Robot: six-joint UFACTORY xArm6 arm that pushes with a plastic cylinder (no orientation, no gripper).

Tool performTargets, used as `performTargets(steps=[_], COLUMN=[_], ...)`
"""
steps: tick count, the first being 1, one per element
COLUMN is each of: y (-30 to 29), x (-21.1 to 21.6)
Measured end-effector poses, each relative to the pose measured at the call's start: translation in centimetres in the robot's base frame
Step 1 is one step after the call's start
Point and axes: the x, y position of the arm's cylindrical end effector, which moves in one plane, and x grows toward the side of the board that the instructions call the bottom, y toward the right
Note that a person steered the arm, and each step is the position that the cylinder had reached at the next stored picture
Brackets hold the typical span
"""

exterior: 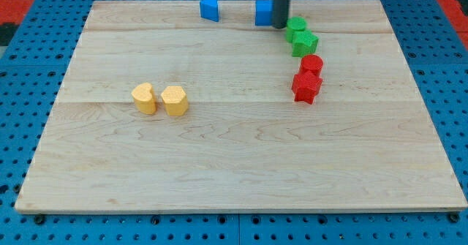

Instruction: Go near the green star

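My tip [279, 27] rests near the green star [305, 43]; approach essentially complete; no hand fitted, nothing held.

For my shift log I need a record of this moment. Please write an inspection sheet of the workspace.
Surface: wooden board, flat, lying on a blue perforated base.
Job's things: two green blocks; which one is the green star is hard to tell, probably the lower one; the other touches it.
Clutter: two blue blocks, two red blocks, two yellow blocks.
Grippers: none; my tip sits just left of the upper green block.
Cables: nothing seen.
Surroundings: red strips at the top corners.
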Motion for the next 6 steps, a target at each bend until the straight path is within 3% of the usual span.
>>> performTargets(steps=[2,3,6], y=[-2.8,-4.5,-0.2], x=[0.6,4.0,5.5])
